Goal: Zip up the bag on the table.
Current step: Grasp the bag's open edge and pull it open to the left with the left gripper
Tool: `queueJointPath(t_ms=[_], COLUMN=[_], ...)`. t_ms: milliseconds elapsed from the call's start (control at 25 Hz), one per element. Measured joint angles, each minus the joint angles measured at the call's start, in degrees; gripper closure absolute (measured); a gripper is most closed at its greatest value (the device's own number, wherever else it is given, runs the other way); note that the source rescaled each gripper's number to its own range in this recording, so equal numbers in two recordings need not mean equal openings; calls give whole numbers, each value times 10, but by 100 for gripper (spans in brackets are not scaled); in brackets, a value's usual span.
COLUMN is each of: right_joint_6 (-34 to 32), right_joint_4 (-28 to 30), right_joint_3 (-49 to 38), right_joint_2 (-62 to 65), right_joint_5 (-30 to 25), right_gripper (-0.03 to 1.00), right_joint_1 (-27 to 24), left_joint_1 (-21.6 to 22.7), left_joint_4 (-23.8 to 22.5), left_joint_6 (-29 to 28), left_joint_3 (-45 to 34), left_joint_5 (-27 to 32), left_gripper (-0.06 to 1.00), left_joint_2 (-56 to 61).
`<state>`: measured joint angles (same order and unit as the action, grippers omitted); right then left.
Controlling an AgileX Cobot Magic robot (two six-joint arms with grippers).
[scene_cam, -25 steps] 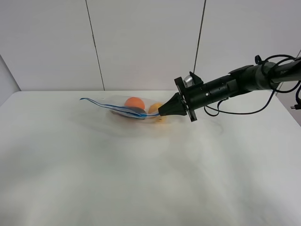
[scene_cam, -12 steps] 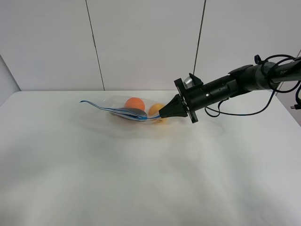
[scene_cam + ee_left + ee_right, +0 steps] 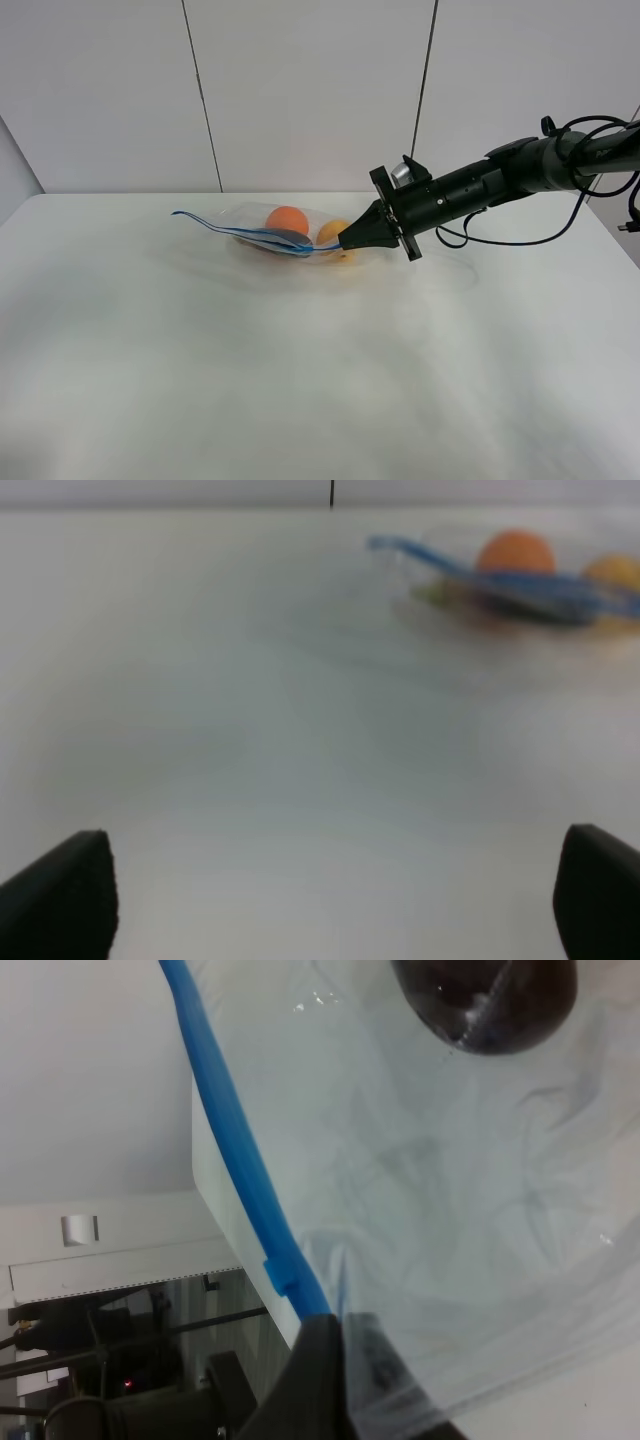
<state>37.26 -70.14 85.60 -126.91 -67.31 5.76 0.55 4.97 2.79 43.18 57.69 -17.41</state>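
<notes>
The clear bag [image 3: 275,232] lies at the back middle of the white table [image 3: 300,380], with orange, yellow and dark purple produce inside. Its blue seal strip [image 3: 250,234] runs from a raised free end at the left to my right gripper [image 3: 346,241]. That gripper is shut on the strip's right end; the right wrist view shows the strip [image 3: 238,1155] running into the closed fingers [image 3: 325,1360], with the dark purple produce [image 3: 485,1000] behind the plastic. My left gripper [image 3: 330,895] is open and empty, high over bare table, with the bag [image 3: 520,575] far ahead of it.
The right arm [image 3: 490,185] and its cable reach in from the back right above the table. A white panelled wall [image 3: 300,90] stands behind the table's far edge. The left arm does not show in the exterior view.
My right gripper has stayed still with the strip pinched, and the bag's right end has hardly moved. My left gripper has risen and shifted a little.
</notes>
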Motion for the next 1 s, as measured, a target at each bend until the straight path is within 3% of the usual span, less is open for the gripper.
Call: queueJointPath(t_ms=[160,360,480,560,680,760,840,1000], right_joint_6=[0,-1,-1,-1,-1,-1,-1,-1], right_joint_4=[0,1,2,2,2,2,2,2], right_joint_3=[0,0,0,0,0,0,0,0], right_joint_2=[0,0,0,0,0,0,0,0], right_joint_5=[1,1,2,2,3,3,4,6], right_gripper=[97,97,97,97,97,97,97,97], right_joint_1=[0,0,0,0,0,0,0,0], left_joint_1=[0,0,0,0,0,0,0,-12], left_joint_4=[0,0,0,0,0,2,22,104], left_joint_6=[40,141,265,381,605,716,773,808], left_joint_3=[52,98,102,102,102,102,102,102], left_joint_5=[-60,-140,-198,-230,-274,-291,-303,-316], left_gripper=[-6,-6,-6,-6,-6,-6,-6,-6], left_joint_2=[-120,-255,-315,-354,-400,-427,-454,-486])
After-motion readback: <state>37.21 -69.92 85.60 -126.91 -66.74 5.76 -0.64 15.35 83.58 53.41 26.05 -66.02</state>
